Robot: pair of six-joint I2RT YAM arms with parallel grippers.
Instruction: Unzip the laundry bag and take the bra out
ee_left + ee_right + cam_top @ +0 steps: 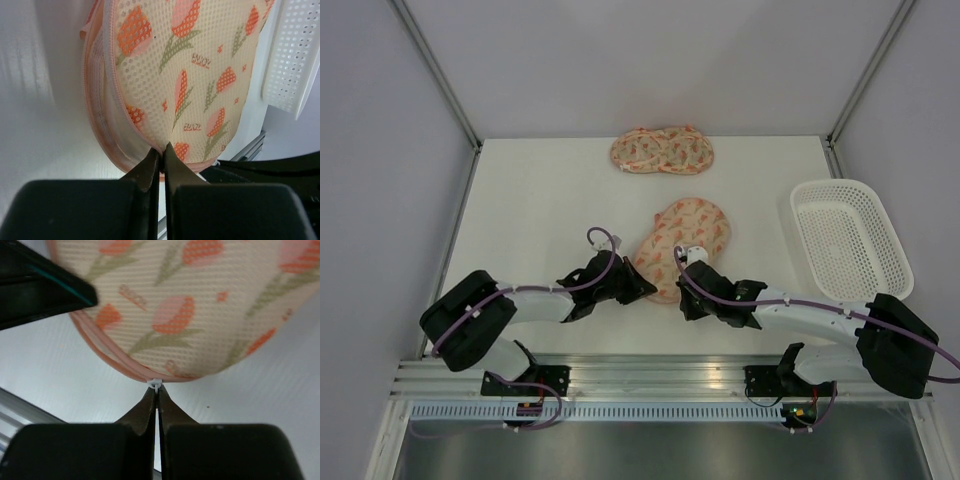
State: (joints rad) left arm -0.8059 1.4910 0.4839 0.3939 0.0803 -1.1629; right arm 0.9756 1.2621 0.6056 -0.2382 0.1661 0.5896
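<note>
The laundry bag point(685, 238), a peach mesh pouch with an orange flower print and pink trim, lies mid-table. My left gripper point(642, 289) is at its near left end, shut on the pink trimmed edge point(161, 148). My right gripper point(686, 288) is at the near edge, shut on the small white zipper pull point(155, 384). The bag fills the left wrist view point(190, 75) and the right wrist view point(200, 300). The zipper looks partly open along the pink rim. The bra is hidden.
A twin printed pouch point(663, 150) lies at the back of the table. A white plastic lattice basket point(840, 186) stands at the right and shows in the left wrist view point(292, 60). The metal rail runs along the near edge.
</note>
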